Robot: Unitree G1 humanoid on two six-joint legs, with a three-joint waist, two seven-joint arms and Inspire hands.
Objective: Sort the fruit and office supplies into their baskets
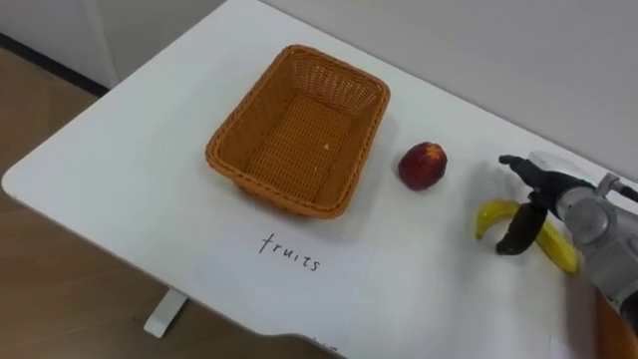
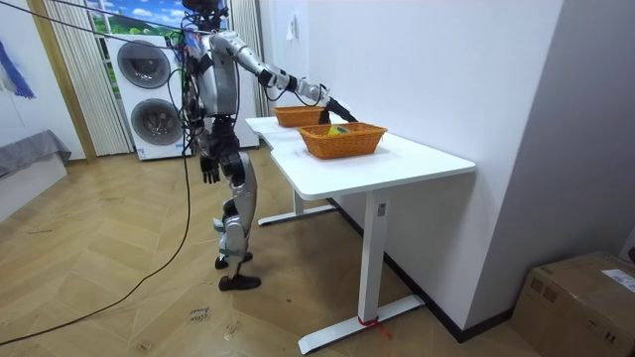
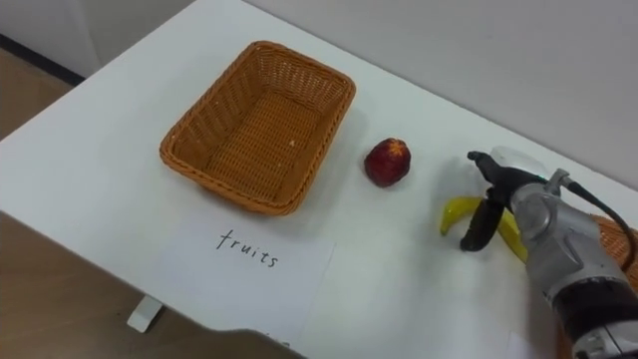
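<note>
One text can be read: the word "fruits", handwritten in dark pen, small letters, on a white paper sheet (image 1: 329,289). The sheet lies flat at the near edge of the white table (image 1: 120,170), just in front of the near short side of the wicker basket (image 1: 299,140). The word stands in the upper half of the sheet, approx. in its middle, and slants a little down to the right. In the room view a cardboard box (image 2: 580,293) on the floor at the lower right has some marks, too small to read. No other nos., brands or signs are readable.
</note>
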